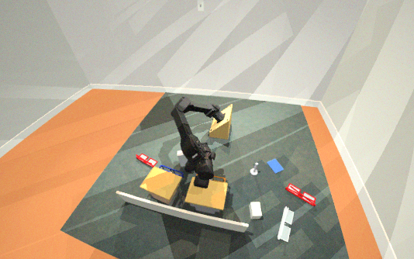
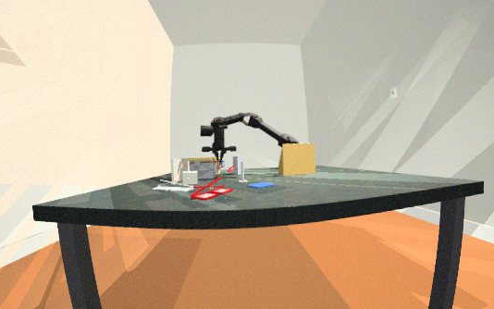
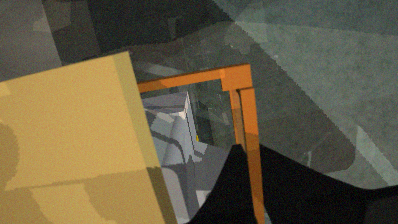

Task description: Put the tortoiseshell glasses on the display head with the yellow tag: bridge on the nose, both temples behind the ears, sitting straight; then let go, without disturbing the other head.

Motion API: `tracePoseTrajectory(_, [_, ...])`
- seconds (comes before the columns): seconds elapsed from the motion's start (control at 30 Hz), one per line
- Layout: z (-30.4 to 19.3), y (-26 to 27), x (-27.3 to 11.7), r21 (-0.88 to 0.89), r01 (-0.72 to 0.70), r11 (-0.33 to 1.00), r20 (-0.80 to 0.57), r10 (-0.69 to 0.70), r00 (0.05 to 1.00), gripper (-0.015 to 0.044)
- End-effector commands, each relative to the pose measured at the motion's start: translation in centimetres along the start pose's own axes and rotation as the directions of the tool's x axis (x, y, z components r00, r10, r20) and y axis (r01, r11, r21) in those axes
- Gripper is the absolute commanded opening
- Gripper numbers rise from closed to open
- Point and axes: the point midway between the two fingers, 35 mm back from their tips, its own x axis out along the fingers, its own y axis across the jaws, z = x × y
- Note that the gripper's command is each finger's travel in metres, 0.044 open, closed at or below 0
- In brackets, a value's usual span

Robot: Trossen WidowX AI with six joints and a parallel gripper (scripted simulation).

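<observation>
My gripper (image 2: pixel 219 159) (image 3: pixel 244 151) points down and is shut on the orange-brown tortoiseshell glasses (image 1: pixel 220 179) (image 3: pixel 235 78), gripping their front frame. The glasses are at the face side of a grey head with a flat tan top (image 1: pixel 208 195) (image 3: pixel 75 130); one temple runs back along the head's side in the wrist view. A small yellow tag (image 3: pixel 197 139) shows low on this head. The tan top hides the temple's end, and the gripper hides the other side; contact with the nose cannot be told. The other head (image 1: pixel 161 183), with blue glasses (image 1: pixel 171 170) at its face, stands to the left.
A long white bar (image 1: pixel 183 212) stands behind the heads. Red glasses (image 1: pixel 147 160) lie left; another red pair (image 1: pixel 302 194), pale glasses (image 1: pixel 282 225), a white block (image 1: pixel 256 210), a small stand (image 1: pixel 253 171) and a blue pad (image 1: pixel 275 165) are right. A tan wedge (image 1: pixel 221 131) stands near the arm's base.
</observation>
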Motion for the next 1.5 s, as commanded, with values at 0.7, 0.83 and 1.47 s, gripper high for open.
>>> tracePoseTrajectory(0.7, [-0.04, -0.02, 0.11, -0.006, 0.001, 1.000, 0.003, -0.001, 1.000, 0.0000])
tracePoseTrajectory(0.83, [-0.04, -0.03, 0.11, -0.006, 0.001, 1.000, 0.003, -0.001, 1.000, 0.0000])
tracePoseTrajectory(1.47, [-0.03, 0.00, 0.59, -0.006, 0.001, 1.000, 0.004, -0.001, 1.000, 0.0000])
